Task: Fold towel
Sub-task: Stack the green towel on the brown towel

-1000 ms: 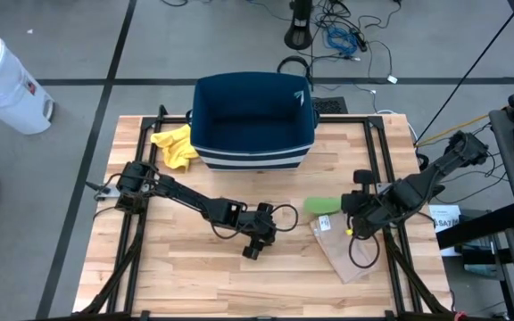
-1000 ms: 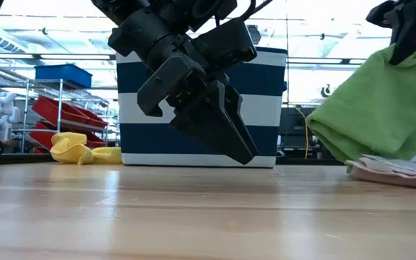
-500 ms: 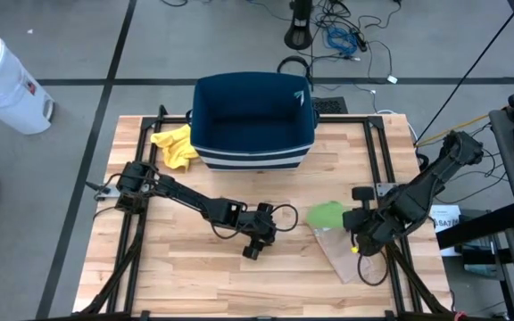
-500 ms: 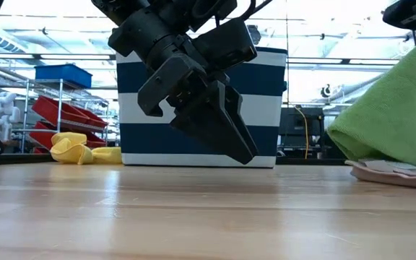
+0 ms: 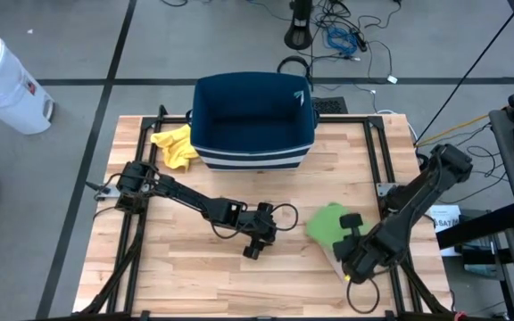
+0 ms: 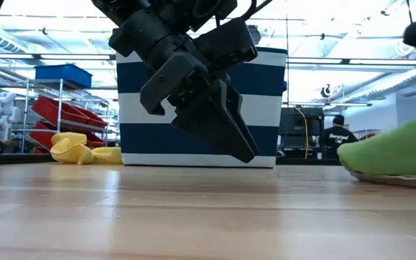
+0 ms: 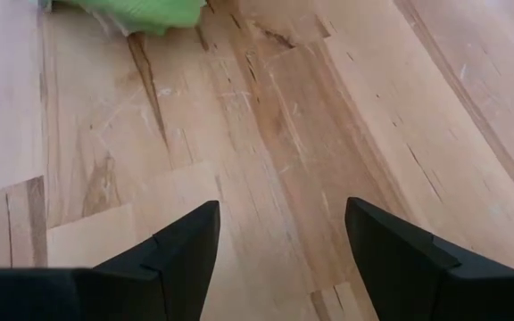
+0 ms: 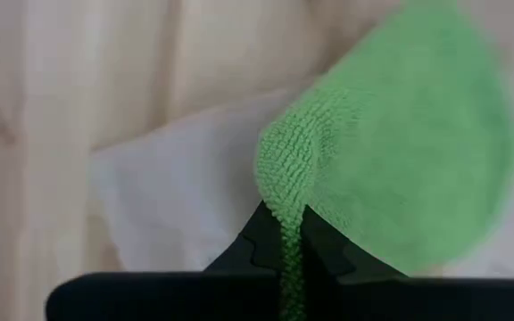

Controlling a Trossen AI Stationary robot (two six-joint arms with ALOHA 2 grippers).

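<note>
A green towel lies in a low heap on a pale sheet at the table's right side; the low view shows the green towel at the far right. My right gripper sits at the towel's near side, shut on it. My left gripper hangs open over bare wood at the table's middle, left of the towel, touching nothing; its wrist view shows the left gripper with only a corner of the green towel. My right gripper pinches a raised ridge of the green towel at its near edge between the two fingers. The ridge looks like a fold, more than one layer. The rest of the towel spreads away from the fingers onto the pale sheet.
A navy bin with white stripes stands at the far middle of the table, with a yellow cloth to its left. Black frame rails run along the left and right sides. Bare wood lies between the two grippers.
My right gripper has moved toward the near edge and down, staying shut on the green towel. The towel hung high below the gripper a second ago; it now lies low and flattened on the pale sheet, drawn a little nearer.
</note>
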